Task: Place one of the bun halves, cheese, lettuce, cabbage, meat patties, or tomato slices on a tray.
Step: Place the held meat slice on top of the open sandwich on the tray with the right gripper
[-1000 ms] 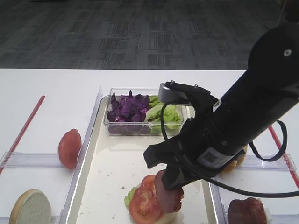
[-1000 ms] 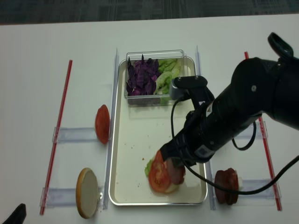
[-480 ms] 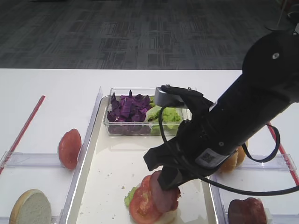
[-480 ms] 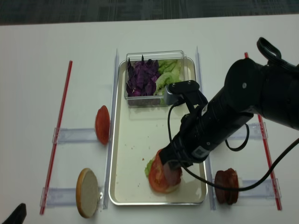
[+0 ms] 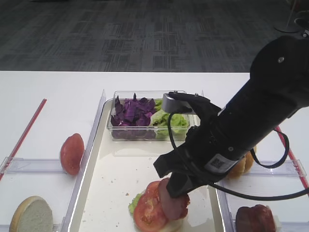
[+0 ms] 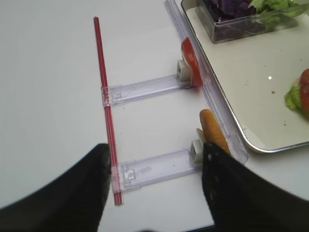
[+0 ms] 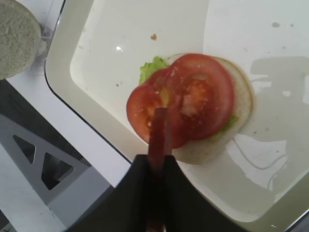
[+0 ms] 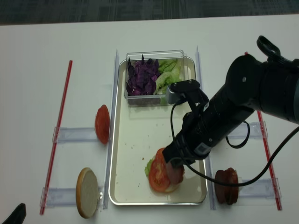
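No readable text anywhere — arm label (image 5: 223, 164) too blurred.

Tray (image 8: 122, 154): glossy cream surface, shiny raised rim; clear plastic box (image 5: 118, 131): smooth, transparent; table (image 8: 56, 46): matt white; tomato slices (image 7: 186, 99): wet sheen; right gripper (image 7: 155, 166): matt black casing.

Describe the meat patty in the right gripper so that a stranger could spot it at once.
Find the long cream tray in the middle of the table, then the stack at its near end, a bun half under tomato slices. The meat patty hangs on edge just above it, pinched in the right gripper. It is smooth pinkish-brown, while the tomato is bright red and seeded.
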`<action>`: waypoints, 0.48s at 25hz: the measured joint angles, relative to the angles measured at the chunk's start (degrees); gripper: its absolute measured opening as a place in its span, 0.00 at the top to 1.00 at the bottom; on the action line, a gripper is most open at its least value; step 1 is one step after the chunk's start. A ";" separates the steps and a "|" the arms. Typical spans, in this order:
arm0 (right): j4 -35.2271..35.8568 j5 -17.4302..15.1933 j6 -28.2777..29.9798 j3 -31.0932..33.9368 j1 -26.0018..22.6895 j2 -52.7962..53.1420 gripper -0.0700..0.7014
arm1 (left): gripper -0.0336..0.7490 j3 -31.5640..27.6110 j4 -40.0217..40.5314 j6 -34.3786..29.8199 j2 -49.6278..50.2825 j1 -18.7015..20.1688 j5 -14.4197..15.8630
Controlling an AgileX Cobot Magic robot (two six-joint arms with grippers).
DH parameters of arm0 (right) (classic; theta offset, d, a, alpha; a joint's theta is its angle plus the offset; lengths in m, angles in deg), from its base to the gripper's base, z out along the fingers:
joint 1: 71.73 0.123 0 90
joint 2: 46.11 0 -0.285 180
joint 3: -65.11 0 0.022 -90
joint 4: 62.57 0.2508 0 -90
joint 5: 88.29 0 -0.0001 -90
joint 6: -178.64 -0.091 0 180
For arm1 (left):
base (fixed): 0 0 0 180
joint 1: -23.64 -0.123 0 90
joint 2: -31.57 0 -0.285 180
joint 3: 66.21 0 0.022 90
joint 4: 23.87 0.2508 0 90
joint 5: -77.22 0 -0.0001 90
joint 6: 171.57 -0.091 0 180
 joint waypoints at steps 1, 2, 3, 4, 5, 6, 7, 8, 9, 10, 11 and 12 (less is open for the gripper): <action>0.14 -0.13 0.37 0.00 -0.40 0.00 0.78 | 0.47 0.00 0.00 0.00 0.00 0.00 0.00; 0.26 -0.25 0.89 0.00 -0.54 0.00 0.78 | 0.47 0.00 0.00 0.00 0.00 0.00 0.00; 0.35 -0.34 1.36 0.00 -0.84 0.00 0.78 | 0.47 0.00 0.00 0.00 0.00 0.00 0.00; 0.58 -0.34 1.64 0.00 -0.98 -0.12 0.78 | 0.47 0.00 0.00 0.00 0.00 0.00 0.00; 0.68 -0.34 2.03 0.00 -1.09 -0.23 0.78 | 0.47 0.00 0.00 0.00 0.00 0.00 0.00; 0.82 -0.34 2.58 0.00 -1.06 -0.32 0.78 | 0.47 0.00 0.00 0.00 0.00 0.00 0.00; 1.09 -0.34 3.01 0.00 -1.06 -0.47 0.78 | 0.47 0.00 0.00 0.00 0.00 0.00 0.00; 1.48 -0.34 3.58 0.00 -1.06 -0.68 0.79 | 0.47 0.00 0.00 0.00 0.00 0.00 0.00; 2.04 -0.34 4.25 0.00 -1.06 -0.96 0.79 | 0.47 0.00 0.00 0.00 0.00 0.00 0.00; 2.70 -0.34 5.21 0.00 -1.06 -1.18 0.79 | 0.47 0.00 0.00 0.00 0.00 0.00 0.00; 3.66 -0.34 5.98 0.00 -1.06 -1.32 0.79 | 0.47 0.00 0.00 0.00 0.00 0.00 0.00; 4.83 -0.34 6.97 0.00 -1.06 -1.57 0.79 | 0.47 0.00 0.00 0.00 0.00 0.00 0.00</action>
